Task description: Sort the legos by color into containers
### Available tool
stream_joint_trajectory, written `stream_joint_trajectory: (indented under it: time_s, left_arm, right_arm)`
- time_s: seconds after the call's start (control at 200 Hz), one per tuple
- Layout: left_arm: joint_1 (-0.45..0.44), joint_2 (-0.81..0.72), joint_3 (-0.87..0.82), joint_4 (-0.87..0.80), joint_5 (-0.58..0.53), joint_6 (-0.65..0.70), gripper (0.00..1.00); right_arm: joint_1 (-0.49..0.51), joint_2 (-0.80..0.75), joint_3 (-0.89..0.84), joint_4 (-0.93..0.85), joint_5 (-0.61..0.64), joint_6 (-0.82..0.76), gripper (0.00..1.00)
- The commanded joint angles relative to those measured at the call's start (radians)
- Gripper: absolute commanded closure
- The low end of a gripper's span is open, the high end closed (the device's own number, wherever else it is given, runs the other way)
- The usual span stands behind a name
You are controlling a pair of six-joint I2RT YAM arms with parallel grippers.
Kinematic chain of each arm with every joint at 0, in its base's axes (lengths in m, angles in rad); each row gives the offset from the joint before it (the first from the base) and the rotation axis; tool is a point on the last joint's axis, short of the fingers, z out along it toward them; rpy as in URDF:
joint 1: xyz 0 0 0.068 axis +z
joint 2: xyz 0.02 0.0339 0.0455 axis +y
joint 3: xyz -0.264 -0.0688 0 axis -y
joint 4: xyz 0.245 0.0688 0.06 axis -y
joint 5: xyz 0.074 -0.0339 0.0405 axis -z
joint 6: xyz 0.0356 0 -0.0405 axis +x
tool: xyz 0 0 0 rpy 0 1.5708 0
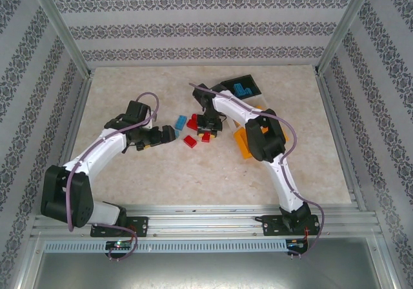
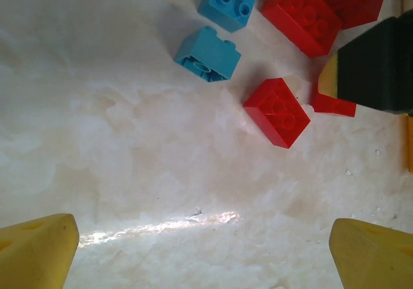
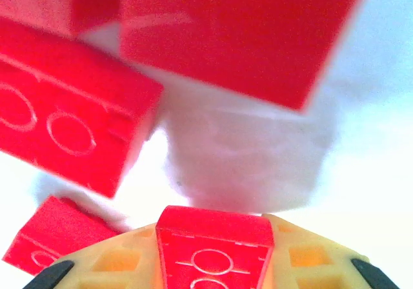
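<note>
Beige marbled tabletop [image 1: 193, 179], patterned walls [image 1: 206, 18], metal rails [image 1: 206, 221]

legos [image 2: 277, 111] — glossy smooth plastic | table [image 2: 129, 173] — smooth, faint sheen | rail [image 1: 206, 221]: ribbed metal

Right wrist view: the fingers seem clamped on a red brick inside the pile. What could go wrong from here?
1. The red brick in the right gripper has other red bricks close around it, so lifting may drag or scatter them.
2. The left gripper hangs open beside those bricks, so the arms could bump if both move in.
</note>
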State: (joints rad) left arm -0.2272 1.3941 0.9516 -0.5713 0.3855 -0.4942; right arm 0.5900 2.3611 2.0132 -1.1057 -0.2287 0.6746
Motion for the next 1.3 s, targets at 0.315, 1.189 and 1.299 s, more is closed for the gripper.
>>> stream_joint_trajectory:
  time_s: [0.315,1.189,1.299]
  left_arm:
    - [-0.156,0.296,0.209,0.049,0.061,-0.185,0.01]
    - [-0.222,0.653,0.490,-0.176,-0.054,-0.090,0.22]
    - [-0.227,0.679,0.510,-0.188,-0.052,-0.077,0.35]
  right_arm:
    - [-0.212,-0.557,-0.500,0.068,0.073,0.014,0.70]
    - [-0.406,-0.637,-0.603,0.134,0.058,-0.053,0.42]
    - [-0.394,-0.635,-0.615,0.147,0.034,-0.034,0.42]
